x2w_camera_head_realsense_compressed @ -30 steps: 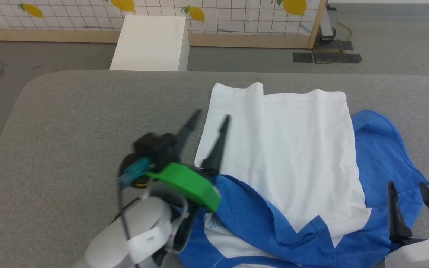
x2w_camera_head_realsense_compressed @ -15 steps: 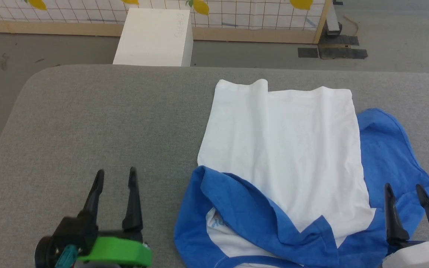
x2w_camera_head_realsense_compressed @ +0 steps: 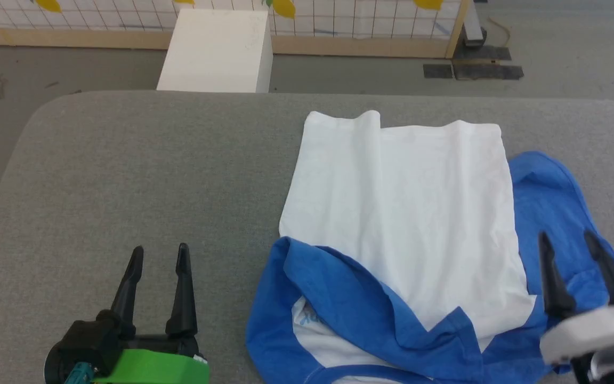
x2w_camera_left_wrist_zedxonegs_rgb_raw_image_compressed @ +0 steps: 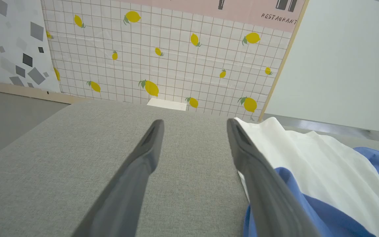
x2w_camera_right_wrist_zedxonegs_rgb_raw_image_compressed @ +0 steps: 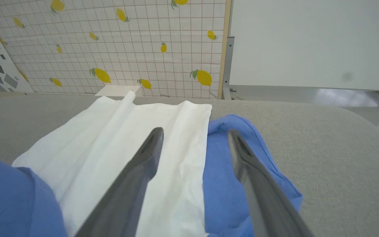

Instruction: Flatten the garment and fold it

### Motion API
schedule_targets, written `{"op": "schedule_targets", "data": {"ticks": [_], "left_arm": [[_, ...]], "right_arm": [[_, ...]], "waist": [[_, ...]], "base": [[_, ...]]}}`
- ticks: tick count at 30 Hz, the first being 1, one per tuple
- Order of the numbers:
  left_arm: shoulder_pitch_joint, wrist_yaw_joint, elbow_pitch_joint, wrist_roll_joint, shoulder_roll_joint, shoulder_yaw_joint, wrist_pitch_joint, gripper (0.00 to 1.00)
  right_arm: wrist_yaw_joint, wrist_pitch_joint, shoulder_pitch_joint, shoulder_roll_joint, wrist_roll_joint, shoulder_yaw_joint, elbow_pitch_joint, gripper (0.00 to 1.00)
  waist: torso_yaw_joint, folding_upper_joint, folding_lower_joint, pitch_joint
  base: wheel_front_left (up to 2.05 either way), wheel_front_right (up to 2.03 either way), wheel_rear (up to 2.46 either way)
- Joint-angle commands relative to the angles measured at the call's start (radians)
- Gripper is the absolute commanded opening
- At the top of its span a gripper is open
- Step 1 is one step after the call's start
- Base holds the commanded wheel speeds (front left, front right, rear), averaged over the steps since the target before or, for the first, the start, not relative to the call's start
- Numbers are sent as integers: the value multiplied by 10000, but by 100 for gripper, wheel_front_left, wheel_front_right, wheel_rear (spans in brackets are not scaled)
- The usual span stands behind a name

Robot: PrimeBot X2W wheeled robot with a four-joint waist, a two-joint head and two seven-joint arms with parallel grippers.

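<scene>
The left gripper point(x2w_camera_head_realsense_compressed: 159, 250) hovered over the grey table point(x2w_camera_head_realsense_compressed: 126, 160), jaws wide apart and holding nothing. To its right lay the garment point(x2w_camera_head_realsense_compressed: 403, 213), white body spread out, blue parts bunched at the near edge. The right gripper point(x2w_camera_head_realsense_compressed: 566, 236) hung over its blue right side, jaws wide, empty

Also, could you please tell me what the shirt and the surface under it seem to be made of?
The garment: soft, matte knit cloth, probably cotton jersey; it wrinkles and drapes in loose folds. The table surface: matte grey woven-looking fabric covering, judging by its fine speckled texture and rounded edge; its core is hidden.
</scene>
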Motion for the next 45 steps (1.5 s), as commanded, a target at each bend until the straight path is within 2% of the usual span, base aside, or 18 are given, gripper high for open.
{"op": "schedule_targets", "data": {"ticks": [1,8,14,21,23,27,36,37,38,39,41,45], "left_arm": [[-120,-165,2,206,-110,106,-35,100],[-698,-797,98,532,-430,327,-35,100],[-1408,-1224,64,729,-704,331,-35,100],[-2034,-1614,102,988,-970,224,-36,100],[-2157,-1693,141,1049,-1028,195,-36,100],[-2344,-1826,294,1148,-1110,122,-36,100],[-2472,-2055,570,1189,-1258,138,-36,100],[-2474,-2071,593,1190,-1262,143,-36,100],[-2477,-2090,623,1188,-1267,151,-36,100],[-2478,-2102,648,1188,-1269,161,-36,100],[-2472,-2119,702,1182,-1274,199,-36,100],[-2401,-2139,848,1156,-1270,341,-36,100]], "right_arm": [[-15,277,-589,-193,146,36,-135,100],[-15,2500,-3312,-2115,1320,191,-8,100],[-15,4730,-5361,-3334,2214,319,1178,100],[-15,7367,-6689,-3896,3015,118,2468,100],[-15,7795,-6858,-4136,3044,88,2652,100],[-15,8154,-7070,-4391,3008,44,2947,100],[-15,8612,-7017,-4392,3230,254,3711,100],[-15,8646,-6997,-4399,3233,226,3773,72],[-15,8686,-6968,-4397,3239,172,3846,34],[-15,8723,-6944,-4371,3251,93,3910,0],[-15,8776,-6888,-4328,3284,-10,3956,0],[-15,8119,-6908,-4325,3053,-210,3853,0]], "waist": [[-187,0,0,332],[-412,0,0,1414],[-363,0,0,2469],[10,0,0,3439],[153,0,0,3642],[437,0,0,3946],[847,0,0,4076],[868,0,0,4067],[889,0,0,4050],[900,0,0,4033],[900,0,0,3980],[753,0,0,3674]], "base": [[0,0,0],[0,0,0],[0,0,0],[0,0,0],[0,0,0],[0,0,0],[0,0,0],[0,0,0],[0,0,0],[0,0,0],[0,0,0],[0,0,0]]}}
